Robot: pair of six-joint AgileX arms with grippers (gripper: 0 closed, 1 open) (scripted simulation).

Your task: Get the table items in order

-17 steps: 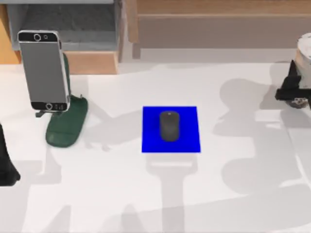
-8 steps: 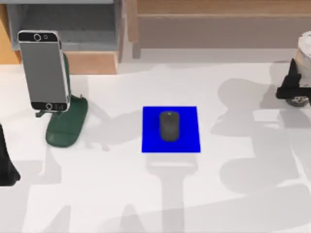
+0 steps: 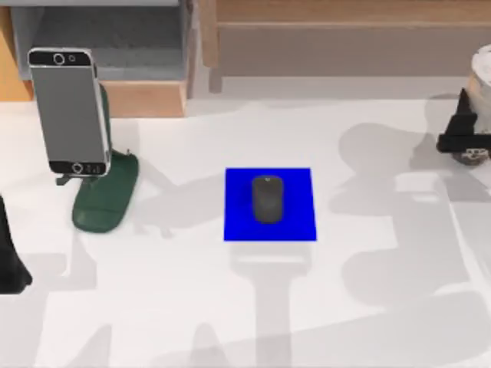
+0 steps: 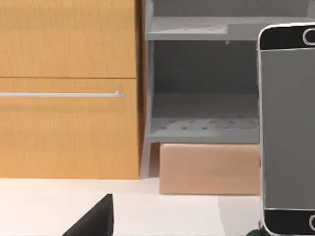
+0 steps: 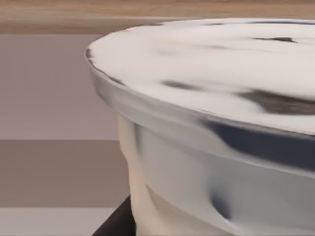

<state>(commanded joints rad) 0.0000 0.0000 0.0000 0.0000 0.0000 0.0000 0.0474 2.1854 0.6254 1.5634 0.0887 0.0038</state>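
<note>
Top view: the tall clear milk tea cup [image 3: 482, 77] is gripped by the right gripper [image 3: 465, 142] at the white table's [image 3: 230, 307] right edge; the left arm is parked at the left edge.

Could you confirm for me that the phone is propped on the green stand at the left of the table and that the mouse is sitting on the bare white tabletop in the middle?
Not quite. The phone is indeed propped on the green stand at the left, but the mouse is not on bare tabletop: it lies on the blue mat in the middle of the table, as the top view shows.
</note>
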